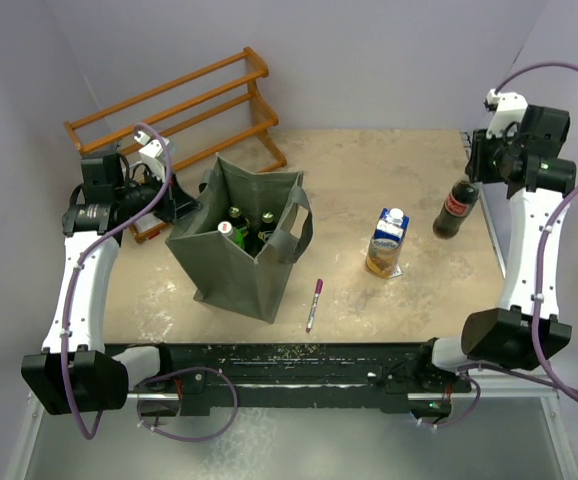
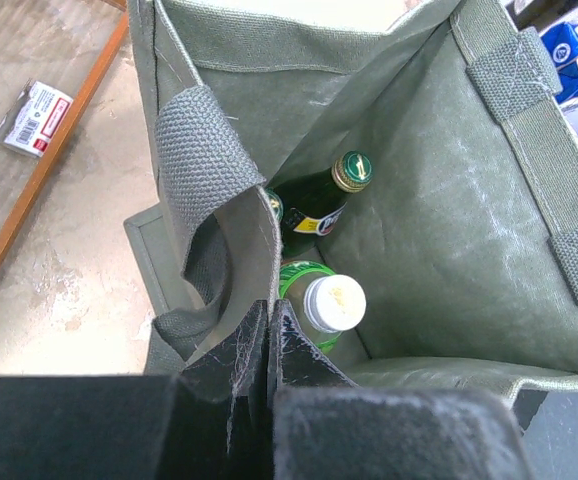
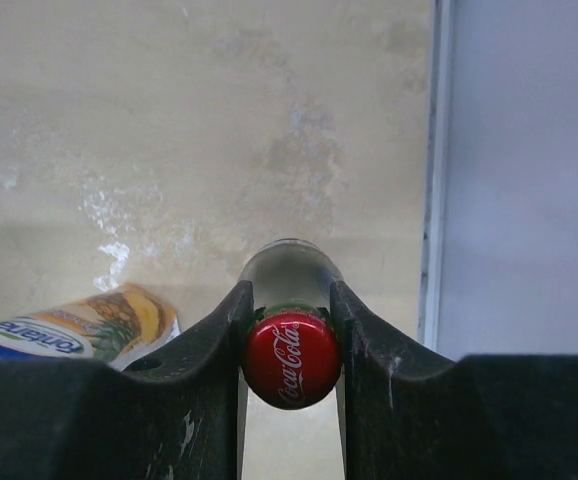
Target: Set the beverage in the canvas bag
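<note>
Right gripper (image 3: 290, 292) is clamped on the cola bottle (image 3: 291, 360) just under its cap, at the worktop's (image 1: 369, 160) far right, well apart from the canvas bag (image 1: 237, 265). Left gripper (image 2: 269, 325) is closed, pinching the bag's rim, prob. to steady it. Step: grasp made, transfer pending. Next: carry over past the juice carton (image 1: 387, 242), lower into free space beside the green bottles (image 2: 319, 200) inside.

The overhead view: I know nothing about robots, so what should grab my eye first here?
The canvas bag stands open left of centre, with bottles already inside and the left gripper pinching its rim. Next is the right gripper near the table's far right edge, closed around the red-capped cola bottle. A juice carton stands between bag and cola.
</note>
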